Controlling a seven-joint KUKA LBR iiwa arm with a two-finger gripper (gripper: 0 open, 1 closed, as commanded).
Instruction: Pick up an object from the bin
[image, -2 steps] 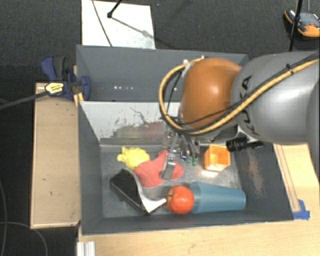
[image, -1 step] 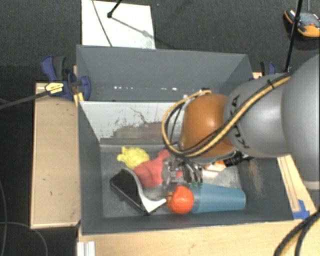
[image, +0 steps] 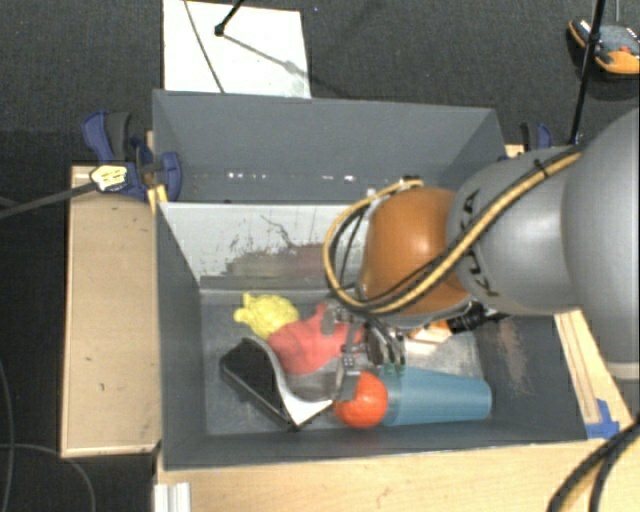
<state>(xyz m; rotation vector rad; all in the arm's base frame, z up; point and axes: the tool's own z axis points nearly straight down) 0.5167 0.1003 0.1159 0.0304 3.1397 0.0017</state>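
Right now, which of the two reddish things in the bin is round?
The orange-red ball, in front beside the blue cylinder; the pink lump behind it is irregular.

This looks like a robotics lab, not a home or a shop. A big grey robot arm (image: 560, 230) with an orange cover (image: 405, 245) and looped cables (image: 340, 250) at its wrist reaches into a grey metal bin (image: 320, 140) with scratched walls. In the bin lie small unrelated things, such as an orange ball (image: 362, 400) and a blue tube (image: 440, 397). Around it is dark floor (image: 60, 60) with a loose cable (image: 40, 203).
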